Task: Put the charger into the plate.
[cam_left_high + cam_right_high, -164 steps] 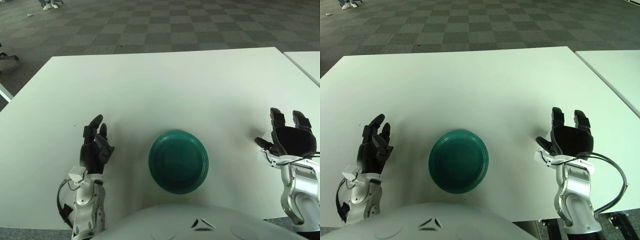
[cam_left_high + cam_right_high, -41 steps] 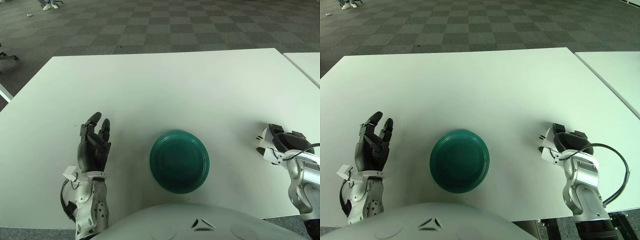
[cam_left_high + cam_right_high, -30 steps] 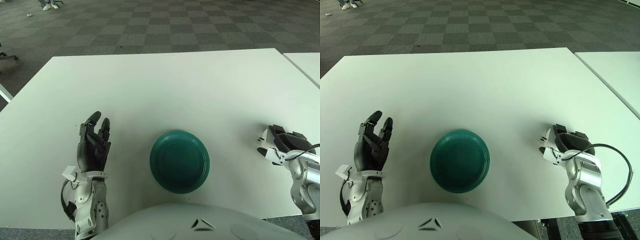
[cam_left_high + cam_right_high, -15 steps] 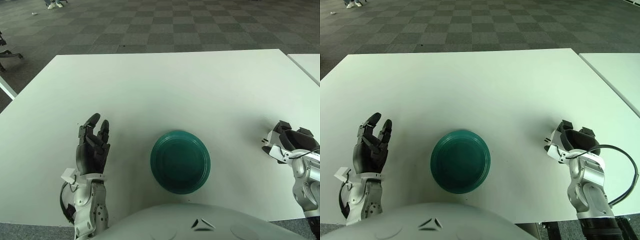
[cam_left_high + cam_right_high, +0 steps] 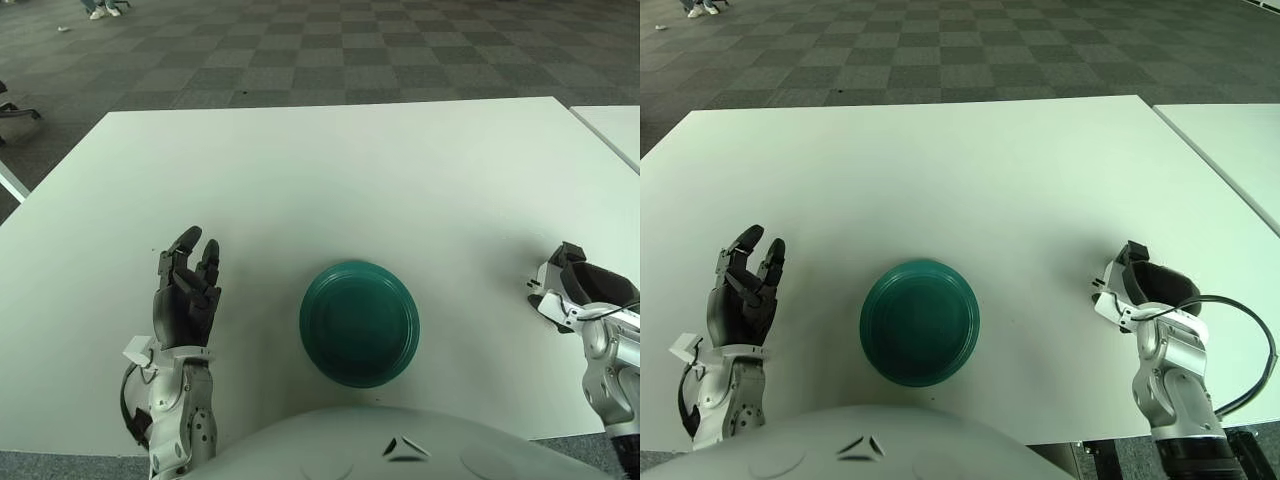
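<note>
Writing: none that I can read on anything here.
Charger [image 5: 1110, 286]: small and white, only partly showing at the front of my right hand [image 5: 1145, 290], right of the plate and apart from it.
Right hand: curled around the charger, grasping it.
Plate [image 5: 919, 322]: round, dark green, on the white table [image 5: 940, 170], nothing in it.
Left hand [image 5: 742, 290]: left of the plate, fingers spread, holding nothing.

head-mounted stereo pair, downward, shared table [image 5: 330, 180]
</note>
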